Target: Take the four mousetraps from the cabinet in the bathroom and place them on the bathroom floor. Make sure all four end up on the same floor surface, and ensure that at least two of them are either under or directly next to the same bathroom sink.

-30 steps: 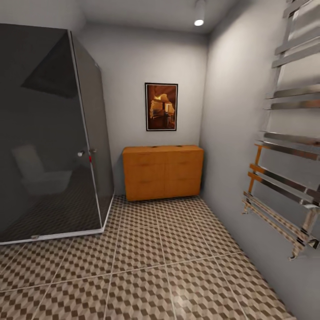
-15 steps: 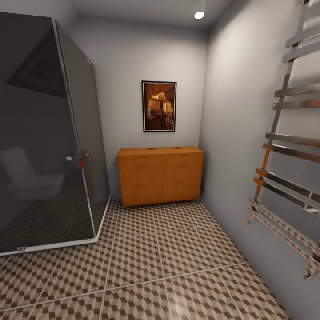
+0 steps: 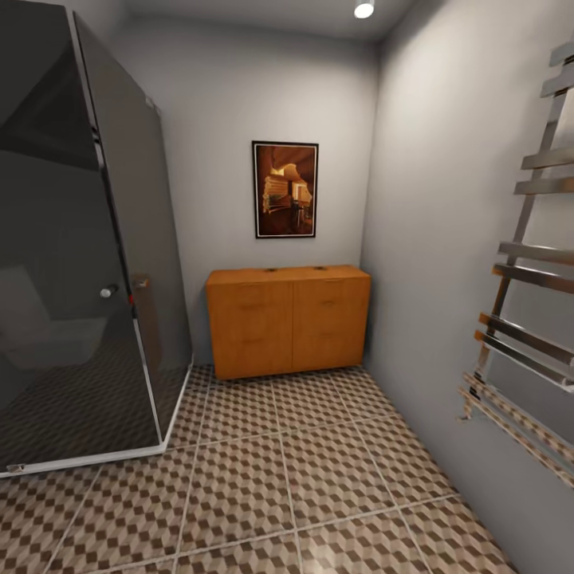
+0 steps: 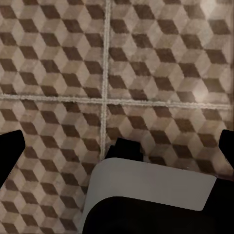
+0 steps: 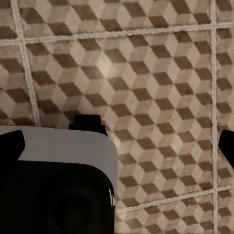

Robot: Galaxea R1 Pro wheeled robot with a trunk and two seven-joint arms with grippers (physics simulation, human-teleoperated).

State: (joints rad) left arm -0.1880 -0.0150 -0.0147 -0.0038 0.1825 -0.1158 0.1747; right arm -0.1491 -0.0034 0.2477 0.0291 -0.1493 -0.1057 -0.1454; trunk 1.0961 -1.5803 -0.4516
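The orange-brown wooden cabinet stands against the far wall, below a framed picture, with its fronts closed. Two tiny dark specks lie on its flat top, too small to identify as mousetraps. The cube-patterned bathroom floor stretches from me to the cabinet. The bathroom sink is out of view. In the left wrist view my left gripper hangs open over the tiles, black fingertips far apart. My right gripper is likewise open above the floor, holding nothing.
A dark glass shower enclosure fills the left side, its white base rim on the tiles. A chrome towel rail juts from the right wall. A tiled aisle runs between them to the cabinet. Part of my white and black body shows below each wrist.
The whole head view has shifted: the camera has moved closer to the cabinet, so the shower and towel rail slide outward toward the picture's edges. Nothing in the room has moved.
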